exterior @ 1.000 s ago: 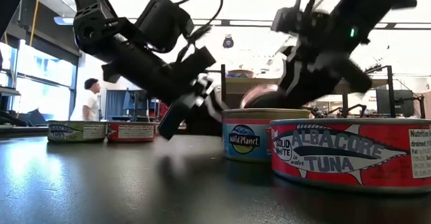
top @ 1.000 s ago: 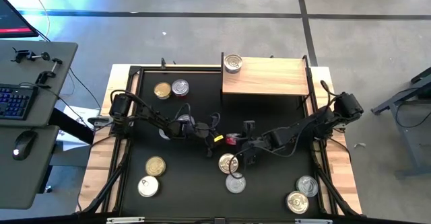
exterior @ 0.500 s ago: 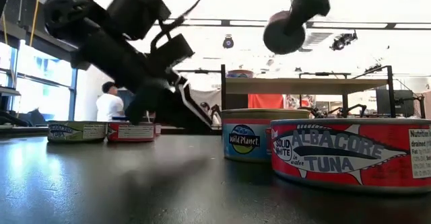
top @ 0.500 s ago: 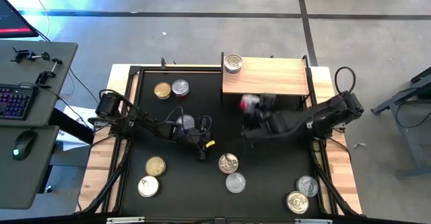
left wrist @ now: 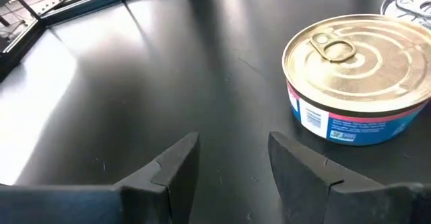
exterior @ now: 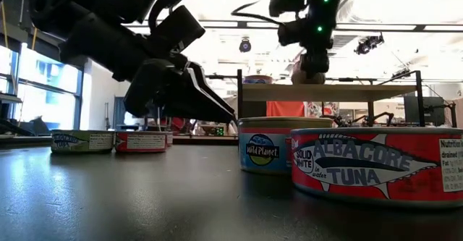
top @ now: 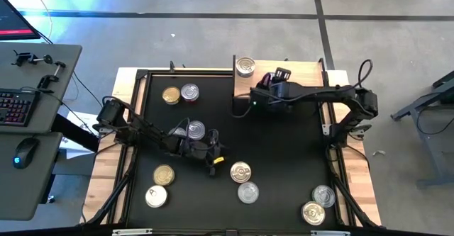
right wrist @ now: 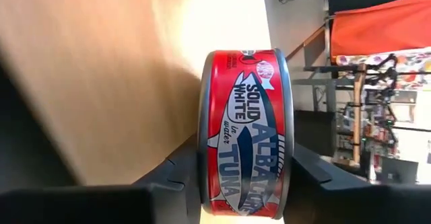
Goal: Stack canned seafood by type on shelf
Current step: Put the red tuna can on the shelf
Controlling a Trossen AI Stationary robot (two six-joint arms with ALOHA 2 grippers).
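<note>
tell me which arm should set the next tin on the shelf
Right. The right gripper already holds a red tuna tin over the shelf. The left gripper is open and empty, low over the table.

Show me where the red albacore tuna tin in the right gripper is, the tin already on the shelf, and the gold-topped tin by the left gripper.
red albacore tuna tin (right wrist: 246,133): right wrist view, on its label.
tin on the shelf (top: 245,66): high view, on its lid.
gold-topped tin (left wrist: 360,52): left wrist view, on its lid.

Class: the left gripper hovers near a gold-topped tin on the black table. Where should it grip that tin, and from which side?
Grip the gold-topped tin across its short round side wall, coming level from the open left gripper. It sits flat, lid up, its flank bare.
</note>
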